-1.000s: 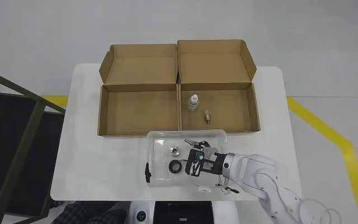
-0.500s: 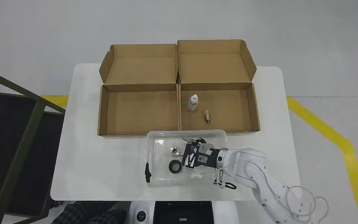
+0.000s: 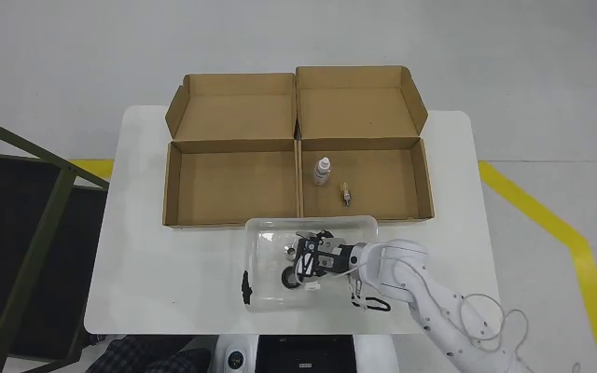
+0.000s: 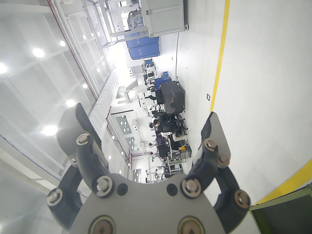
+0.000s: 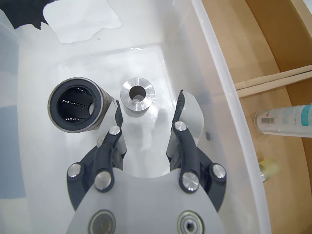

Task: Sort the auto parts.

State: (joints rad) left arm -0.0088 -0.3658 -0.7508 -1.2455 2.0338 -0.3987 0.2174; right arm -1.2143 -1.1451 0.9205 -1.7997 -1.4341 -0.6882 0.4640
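Desk: white, carrying two cardboard boxes at the back and a bin at the front edge.
Left box: open, its flap folded back, side by side with the right box.
Right box: open, holding the bottle and the small fitting.
Clear bin: just in front of the two boxes, holding the bearing and the bushing; a scrap of black tape sticks to its end wall.
Right pincer: down inside the bin, fingers apart, holding nothing; the bushing stands beyond its fingertips, and they do not touch it.
Left pincer: fingers apart and empty, turned toward the room.
Bottle: white, near the right box's left wall.
Bearing: black-rimmed cylinder standing bore up, just outside one right pincer finger.
Bushing: small metal sleeve, upright, beside the bearing.
Small fitting: lying near the bottle.
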